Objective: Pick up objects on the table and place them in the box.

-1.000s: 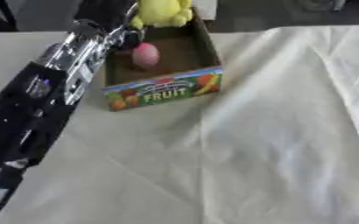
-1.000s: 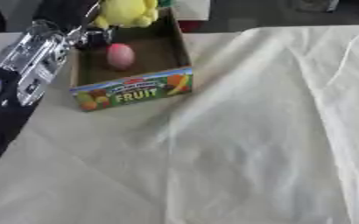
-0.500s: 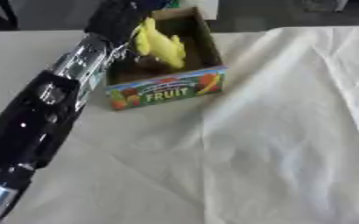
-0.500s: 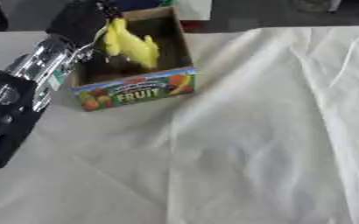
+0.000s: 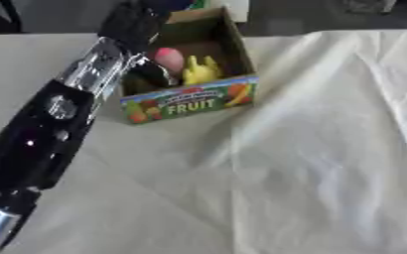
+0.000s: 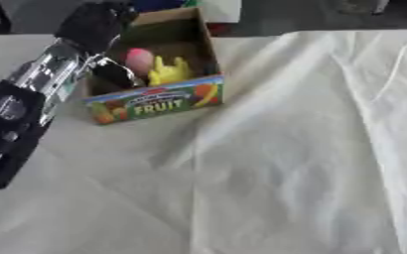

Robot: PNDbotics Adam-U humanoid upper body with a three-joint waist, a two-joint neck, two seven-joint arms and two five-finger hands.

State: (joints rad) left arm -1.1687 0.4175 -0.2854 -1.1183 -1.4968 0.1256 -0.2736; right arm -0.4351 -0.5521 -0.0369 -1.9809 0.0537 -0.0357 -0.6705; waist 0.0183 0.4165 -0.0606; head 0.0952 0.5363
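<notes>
Left eye view: two toys [image 5: 189, 67] in box [image 5: 194, 100]

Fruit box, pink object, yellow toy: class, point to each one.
fruit box [image 5: 189, 103], left eye view, printed front wall.
pink object [image 5: 169, 59], left eye view, its middle.
yellow toy [image 6: 169, 74], right eye view, its body.

One cardboard fruit box [image 5: 189, 101] near the table's [image 5: 311, 163] far edge; inside it, one pink object [image 5: 169, 58] and one yellow object [image 5: 200, 71]; one cloth-covered table.
</notes>
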